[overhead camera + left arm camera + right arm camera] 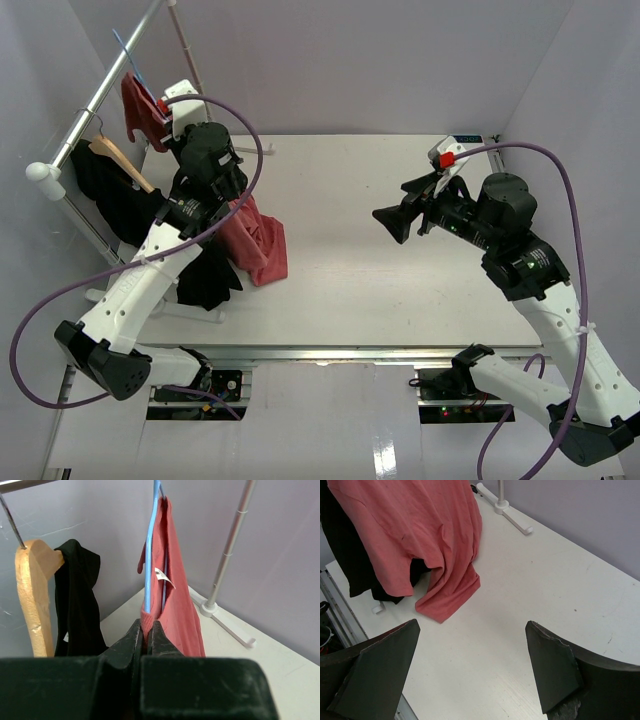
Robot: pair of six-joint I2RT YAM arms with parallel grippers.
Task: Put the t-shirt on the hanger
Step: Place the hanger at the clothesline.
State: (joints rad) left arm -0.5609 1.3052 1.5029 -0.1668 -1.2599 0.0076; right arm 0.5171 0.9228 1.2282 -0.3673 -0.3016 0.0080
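The salmon-red t-shirt (255,245) hangs on the light-blue wire hanger (122,45), whose top is up by the rail. The shirt's hem still lies bunched on the table. My left gripper (163,112) is raised at the far left. In the left wrist view it (146,630) is shut on the shirt's collar fold (175,605), right at the hanger's wire (148,555). My right gripper (390,222) is open and empty, hovering over the table's right half. Its view shows wide jaws (475,665) and the draped shirt (420,530).
A metal rail (100,90) runs along the left on a white stand, with a pole (232,535) and a foot (512,517). A tan wooden hanger (125,165) with a black garment (125,205) hangs on it, also visible in the left wrist view (32,595).
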